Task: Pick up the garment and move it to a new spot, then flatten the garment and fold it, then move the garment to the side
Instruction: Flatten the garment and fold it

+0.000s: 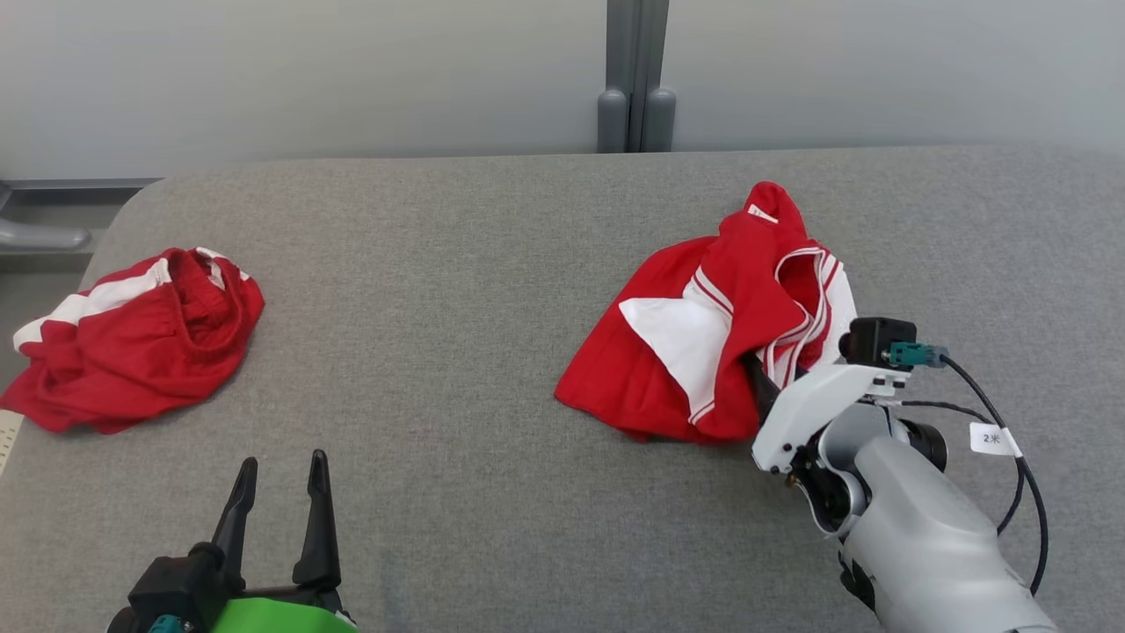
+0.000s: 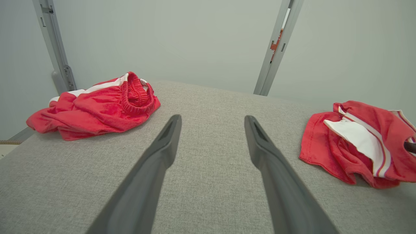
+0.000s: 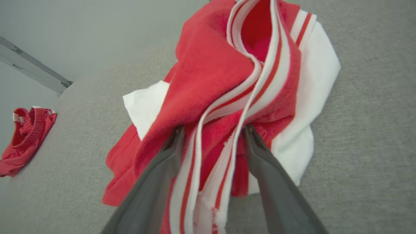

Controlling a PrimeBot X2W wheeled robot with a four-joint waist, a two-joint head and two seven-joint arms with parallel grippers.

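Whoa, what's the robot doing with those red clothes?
The robot is working on the crumpled red and white shirt on the right side of the grey table. Its right gripper is nosed into the bundle. The shirt's striped edge sits between its open fingers, not pinched yet. The left gripper is open near the front of the table, holding nothing. Red shorts lie in a heap at the far left, with nothing touching them.

The left gripper [image 2: 213,117] holds its dark fingers apart over the grey cushion [image 2: 211,182]. Red shorts [image 2: 97,104] lie bunched at left. The red-and-white garment [image 2: 357,146] lies crumpled at right
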